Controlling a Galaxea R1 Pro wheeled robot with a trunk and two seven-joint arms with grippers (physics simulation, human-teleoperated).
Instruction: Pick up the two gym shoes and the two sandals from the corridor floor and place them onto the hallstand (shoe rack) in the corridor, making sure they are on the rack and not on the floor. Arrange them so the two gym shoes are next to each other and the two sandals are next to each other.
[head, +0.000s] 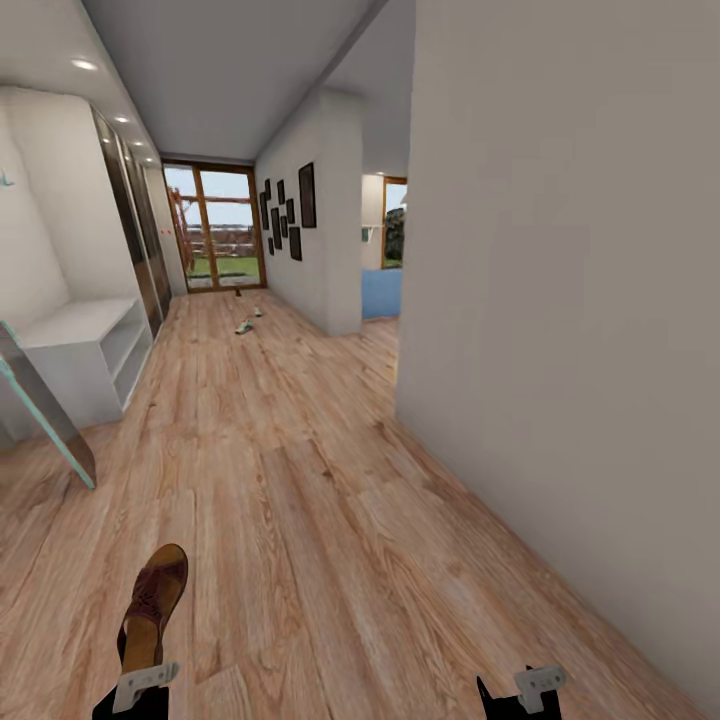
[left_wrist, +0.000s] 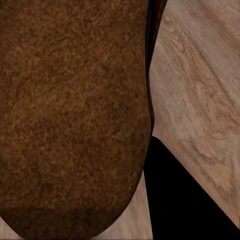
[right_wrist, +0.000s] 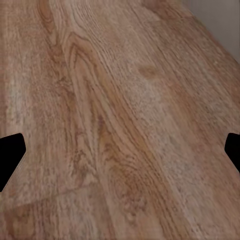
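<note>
- Wood-plank corridor floor (head: 300, 480) with visible grain runs ahead of me in the head view to a glazed door; a pale hallstand (head: 85, 350) stands along the left wall, a plain wall on my right. Far down the floor lie small pale gym shoes (head: 244, 326), too small to detail. Low at the left, my left tool (head: 145, 685) grips a brown sandal (head: 152, 605) by its heel, toe pointing forward, woven strap on top. My right tool (head: 525, 690) sits low, arm mostly out of frame.
- Left wrist view: the sandal's grainy brown sole (left_wrist: 70, 110) sits close, closed in my grip.
- Right wrist view: dark fingertips (right_wrist: 10, 157) are spread wide over bare planks, holding nothing.
</note>
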